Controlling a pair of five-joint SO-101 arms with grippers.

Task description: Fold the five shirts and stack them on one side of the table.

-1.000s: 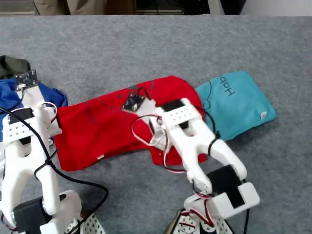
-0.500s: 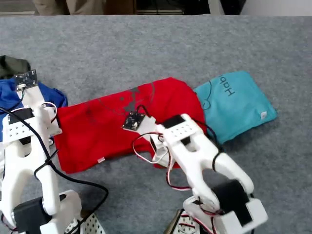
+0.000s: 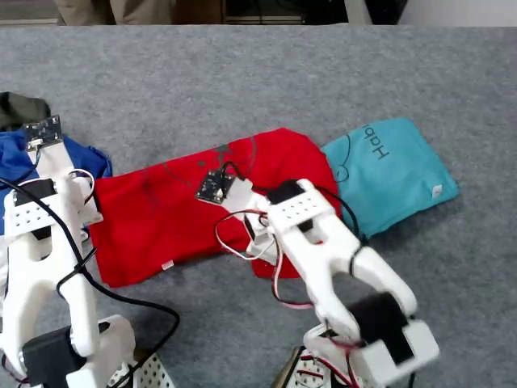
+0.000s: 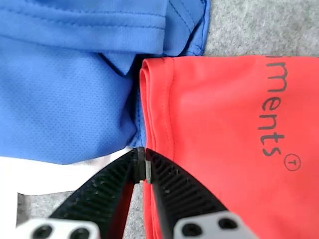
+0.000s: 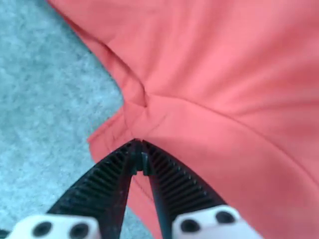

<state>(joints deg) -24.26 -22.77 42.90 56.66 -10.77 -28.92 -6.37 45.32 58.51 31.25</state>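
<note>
Here, both jaws closed at the red shirt

The left gripper has its jaws together. Its tips meet right at the seam where the red shirt's folded edge lies against the blue shirt. Blue cloth spreads beyond and beside one jaw, and red cloth with dark print lies beside the other. The two shirts touch just ahead of the tips. A white cloth lies by the blue-side jaw, touching the blue shirt's edge. I cannot tell whether any cloth is pinched between these tips.

The right gripper also has its jaws pressed together, with the tips down on the red shirt close to its hem. Just ahead of the tips the cloth puckers into a small crease. More red spreads beyond them and to one side, and the grey table lies on the other side of the jaws. Here too I cannot tell if cloth is held.

From above, the red shirt lies spread across the table's middle between the two arms. The folded teal shirt lies past the right jaws, touching the red shirt's far end. A dark cloth lies beyond the left jaws, just beside the blue shirt.
</note>
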